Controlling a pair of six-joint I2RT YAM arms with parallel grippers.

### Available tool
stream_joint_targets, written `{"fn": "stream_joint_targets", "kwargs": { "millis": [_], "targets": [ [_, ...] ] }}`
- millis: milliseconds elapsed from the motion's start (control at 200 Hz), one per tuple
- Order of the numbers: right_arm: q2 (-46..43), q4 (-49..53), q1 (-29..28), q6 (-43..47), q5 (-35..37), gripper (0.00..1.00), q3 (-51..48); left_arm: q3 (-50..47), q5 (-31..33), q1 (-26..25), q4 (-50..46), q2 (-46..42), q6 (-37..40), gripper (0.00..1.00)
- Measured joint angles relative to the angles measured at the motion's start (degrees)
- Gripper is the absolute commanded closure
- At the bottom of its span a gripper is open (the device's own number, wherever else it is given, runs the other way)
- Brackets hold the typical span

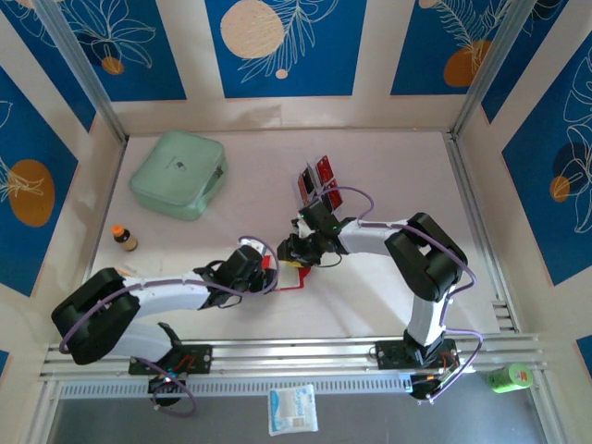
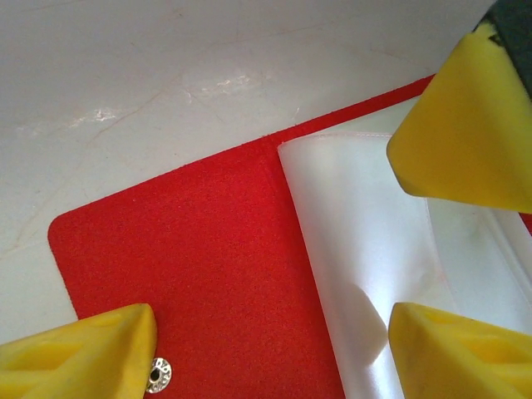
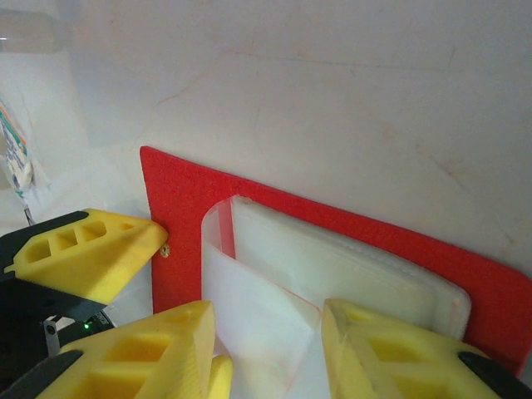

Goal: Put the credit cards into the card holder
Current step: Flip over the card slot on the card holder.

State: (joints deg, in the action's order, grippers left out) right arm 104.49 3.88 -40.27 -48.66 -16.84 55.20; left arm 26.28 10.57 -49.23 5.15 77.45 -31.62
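Observation:
The card holder (image 1: 292, 276) lies open on the table between both grippers, a red wallet (image 2: 199, 249) with a metal snap (image 2: 157, 375) and clear plastic sleeves (image 2: 357, 241) inside. My left gripper (image 2: 274, 357) is open low over it, one fingertip by the snap, the other over the sleeves. My right gripper (image 3: 266, 349) is open too, with a lifted sleeve leaf (image 3: 266, 307) standing between its fingers above the red wallet (image 3: 174, 216). The credit cards (image 1: 324, 170), red and dark, stand in a clear rack (image 1: 309, 188) just behind the right gripper (image 1: 298, 252).
A mint-green case (image 1: 178, 173) sits at the back left, and a small brown bottle (image 1: 124, 239) stands near the left edge. A green can (image 1: 509, 376) and a white packet (image 1: 292, 408) lie in front of the rail, off the table.

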Motion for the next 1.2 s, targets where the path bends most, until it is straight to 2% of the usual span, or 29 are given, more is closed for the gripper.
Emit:
{"fn": "stream_joint_targets", "kwargs": {
  "millis": [320, 445, 590, 750, 1015, 1200],
  "targets": [
    [0.79, 0.00, -0.42, 0.00, -0.90, 0.62, 0.74, -0.11, 0.00, 0.00, 0.00, -0.15, 0.02, 0.24],
    [0.79, -0.02, -0.59, -0.07, -1.33, 0.62, 1.01, -0.33, -0.02, 0.09, -0.04, -0.87, 0.04, 0.16],
    [0.50, 0.07, -0.98, -0.48, -1.53, 0.62, 1.44, -0.48, -0.02, 0.55, -0.57, -3.98, -0.22, 0.00],
    [-0.22, 0.44, -1.81, -0.98, -1.75, 0.61, 2.80, -0.48, 0.00, 1.53, -1.64, -9.27, -1.05, 0.00],
    [-0.48, 0.74, -3.30, -2.47, -1.60, 0.48, 6.23, -0.74, 0.00, 5.22, -5.44, -17.44, -2.47, 0.00],
    [-0.15, 0.94, -4.39, -3.08, -0.92, 0.46, 9.29, -0.76, -0.33, 7.72, -8.66, -22.32, -3.50, 0.00]
  ]
}}
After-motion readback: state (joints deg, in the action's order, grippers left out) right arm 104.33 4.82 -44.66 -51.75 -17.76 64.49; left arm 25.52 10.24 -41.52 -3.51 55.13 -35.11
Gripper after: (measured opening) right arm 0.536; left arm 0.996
